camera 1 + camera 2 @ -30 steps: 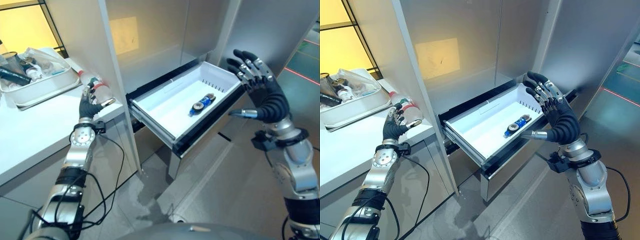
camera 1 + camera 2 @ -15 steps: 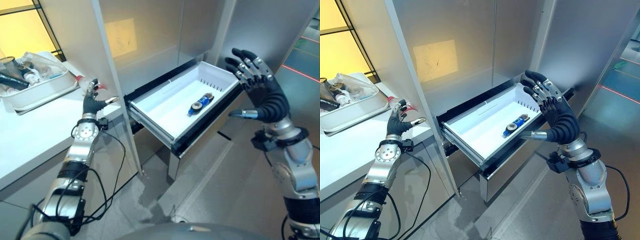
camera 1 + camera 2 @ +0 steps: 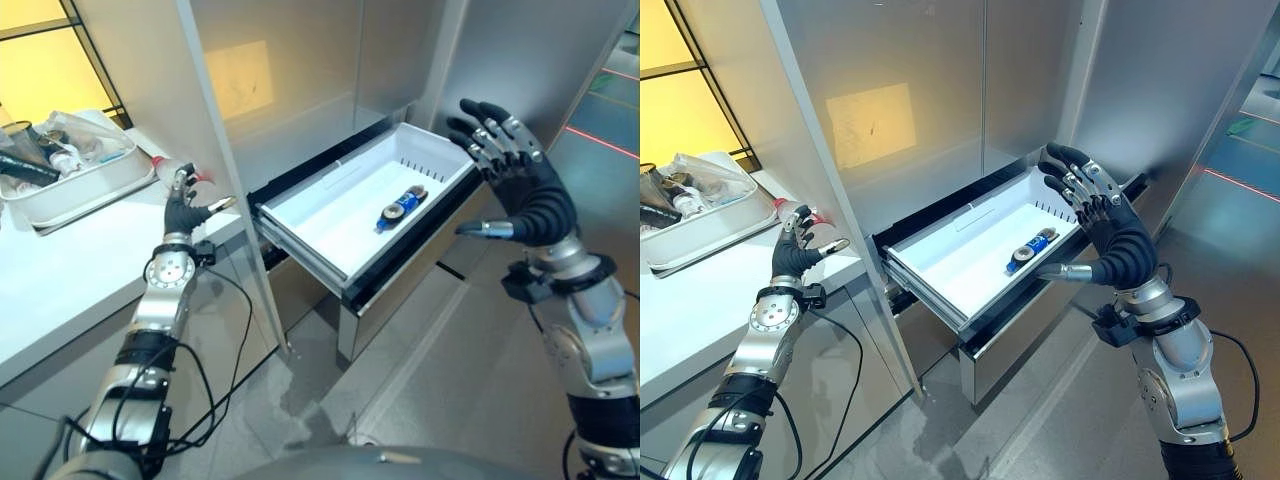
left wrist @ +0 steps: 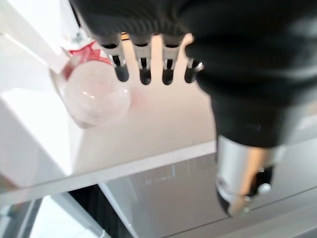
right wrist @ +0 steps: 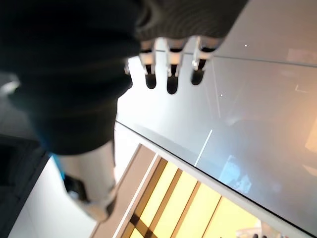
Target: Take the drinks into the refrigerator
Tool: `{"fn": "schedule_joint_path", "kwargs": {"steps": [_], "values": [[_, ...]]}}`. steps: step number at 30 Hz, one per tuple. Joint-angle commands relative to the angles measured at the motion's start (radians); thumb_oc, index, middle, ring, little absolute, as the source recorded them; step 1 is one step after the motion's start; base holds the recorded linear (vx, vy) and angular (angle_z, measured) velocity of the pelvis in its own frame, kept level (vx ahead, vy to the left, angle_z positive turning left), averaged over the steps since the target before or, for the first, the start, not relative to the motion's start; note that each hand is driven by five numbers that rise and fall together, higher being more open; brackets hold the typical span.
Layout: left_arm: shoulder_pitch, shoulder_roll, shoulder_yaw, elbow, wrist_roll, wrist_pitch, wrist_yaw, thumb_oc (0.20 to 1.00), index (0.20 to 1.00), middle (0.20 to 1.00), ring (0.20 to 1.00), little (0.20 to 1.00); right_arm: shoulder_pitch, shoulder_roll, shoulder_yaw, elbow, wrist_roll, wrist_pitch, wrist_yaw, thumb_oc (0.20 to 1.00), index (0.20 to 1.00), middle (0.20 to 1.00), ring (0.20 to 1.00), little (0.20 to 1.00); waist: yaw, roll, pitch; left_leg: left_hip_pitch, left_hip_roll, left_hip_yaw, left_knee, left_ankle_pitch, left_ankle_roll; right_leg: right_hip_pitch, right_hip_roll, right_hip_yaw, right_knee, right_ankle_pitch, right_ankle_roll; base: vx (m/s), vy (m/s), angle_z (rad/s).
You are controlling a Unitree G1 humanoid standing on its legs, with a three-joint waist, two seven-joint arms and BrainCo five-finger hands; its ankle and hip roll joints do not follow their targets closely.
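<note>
We see the left hand [image 3: 183, 208] relaxed beside the red-labelled bottle [image 4: 94, 91] on the counter [image 3: 70, 270]. Right hand [image 3: 520, 180] spread, empty. Blue-labelled drink [image 3: 402, 204] lies in the drawer [image 3: 320, 215]; print unreadable.

Cluttered white tray [image 3: 70, 190] on white counter [image 3: 60, 270]

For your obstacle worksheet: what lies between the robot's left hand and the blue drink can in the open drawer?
In the left eye view, a tall grey cabinet panel stands between the left hand and the drawer; past the panel, bare white drawer floor runs to the blue can.
</note>
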Motion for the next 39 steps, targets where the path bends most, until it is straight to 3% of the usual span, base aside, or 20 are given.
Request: {"fn": "schedule_joint_path", "kwargs": {"steps": [1, 15, 24, 28, 30, 32, 33, 34, 35, 37, 39], "values": [[-0.004, 0.031, 0.061, 0.014, 0.038, -0.029, -0.014, 1.0, 1.0, 1.0, 1.0, 1.0, -0.052, 0.014, -0.055, -0.047, 0.01, -0.013, -0.005, 1.0, 1.0, 1.0, 1.0, 1.0, 0.018, -0.03, 0.008, 0.036, -0.023, -0.047, 0.068, -0.142, 0.044, 0.072, -0.026, -0.052, 0.113, -0.194, 0.026, 0.0, 0.0, 0.0], [0.173, 0.009, 0.183, -0.062, -0.013, -0.052, -0.016, 1.0, 1.0, 1.0, 1.0, 1.0, -0.022, 0.028, -0.075, -0.026, -0.002, -0.014, 0.003, 1.0, 1.0, 1.0, 1.0, 1.0, 0.044, -0.027, 0.021, 0.025, -0.027, -0.05, 0.074, -0.141, 0.043, 0.074, -0.03, -0.058, 0.096, -0.182, 0.025, 0.0, -0.001, 0.01], [0.119, 0.031, 0.185, -0.02, -0.038, -0.049, 0.001, 1.0, 1.0, 1.0, 1.0, 1.0, -0.021, 0.026, -0.058, -0.022, 0.007, -0.006, 0.015, 1.0, 1.0, 1.0, 1.0, 1.0, 0.04, -0.024, 0.02, 0.021, -0.029, -0.045, 0.079, -0.144, 0.044, 0.074, -0.032, -0.051, 0.092, -0.179, 0.026, 0.0, 0.0, 0.0], [0.02, 0.065, 0.15, -0.009, -0.075, -0.046, -0.001, 1.0, 1.0, 1.0, 1.0, 1.0, -0.03, 0.014, -0.04, -0.022, 0.021, 0.007, 0.022, 1.0, 1.0, 1.0, 1.0, 1.0, 0.029, -0.023, 0.02, 0.022, -0.029, -0.042, 0.083, -0.147, 0.043, 0.071, -0.031, -0.053, 0.104, -0.185, 0.028, 0.0, 0.0, 0.0], [-0.019, 0.109, 0.122, -0.01, 0.024, -0.038, 0.006, 1.0, 1.0, 1.0, 1.0, 1.0, -0.042, 0.002, -0.034, -0.017, 0.017, 0.007, 0.019, 1.0, 1.0, 1.0, 1.0, 1.0, 0.026, -0.023, 0.023, 0.017, -0.029, -0.039, 0.09, -0.15, 0.042, 0.066, -0.03, -0.049, 0.111, -0.188, 0.028, 0.0, 0.0, 0.0], [-0.043, 0.206, 0.092, -0.057, 0.244, -0.029, 0.017, 1.0, 1.0, 1.0, 1.0, 1.0, -0.05, -0.016, -0.05, -0.009, 0.014, 0.005, 0.021, 1.0, 1.0, 1.0, 1.0, 1.0, 0.024, -0.025, 0.028, 0.012, -0.026, -0.038, 0.097, -0.155, 0.041, 0.056, -0.028, -0.047, 0.121, -0.194, 0.029, 0.0, 0.0, 0.0], [-0.051, 0.316, 0.073, -0.075, 0.41, -0.042, 0.032, 1.0, 1.0, 1.0, 1.0, 1.0, -0.049, -0.04, -0.066, -0.004, 0.022, -0.001, 0.027, 1.0, 1.0, 1.0, 1.0, 1.0, 0.019, -0.023, 0.031, 0.011, -0.024, -0.035, 0.099, -0.157, 0.04, 0.048, -0.026, -0.043, 0.131, -0.199, 0.031, 0.0, 0.0, 0.0], [-0.053, 0.317, 0.071, -0.074, 0.412, -0.044, 0.034, 1.0, 1.0, 1.0, 1.0, 1.0, -0.05, -0.039, -0.066, -0.002, 0.022, -0.002, 0.027, 1.0, 1.0, 1.0, 1.0, 1.0, 0.02, -0.024, 0.032, 0.011, -0.024, -0.034, 0.099, -0.157, 0.04, 0.047, -0.026, -0.043, 0.133, -0.201, 0.03, 0.02, -0.002, -0.06], [-0.074, 0.427, 0.039, -0.088, 0.548, -0.038, 0.035, 1.0, 1.0, 1.0, 1.0, 1.0, -0.043, -0.07, -0.075, 0.002, 0.033, -0.009, 0.03, 1.0, 1.0, 1.0, 1.0, 1.0, 0.013, -0.021, 0.037, 0.011, -0.023, -0.03, 0.099, -0.158, 0.039, 0.038, -0.022, -0.039, 0.145, -0.207, 0.033, 0.02, 0.006, -0.08], [-0.113, 0.555, -0.015, -0.085, 0.695, -0.039, 0.043, 1.0, 1.0, 1.0, 1.0, 1.0, -0.027, -0.104, -0.076, -0.003, 0.046, -0.014, 0.034, 1.0, 1.0, 1.0, 1.0, 1.0, 0.006, -0.014, 0.039, 0.009, -0.021, -0.026, 0.097, -0.157, 0.038, 0.03, -0.02, -0.039, 0.151, -0.209, 0.037, 0.03, 0.005, -0.07], [-0.124, 0.627, -0.028, -0.151, 0.776, -0.028, 0.02, 1.0, 1.0, 1.0, 1.0, 1.0, -0.003, -0.119, -0.093, -0.013, 0.051, -0.011, 0.04, 1.0, 1.0, 1.0, 1.0, 1.0, 0.008, -0.012, 0.043, 0.007, -0.021, -0.028, 0.096, -0.156, 0.037, 0.025, -0.02, -0.041, 0.155, -0.212, 0.038, 0.0, 0.0, 0.0]]}}
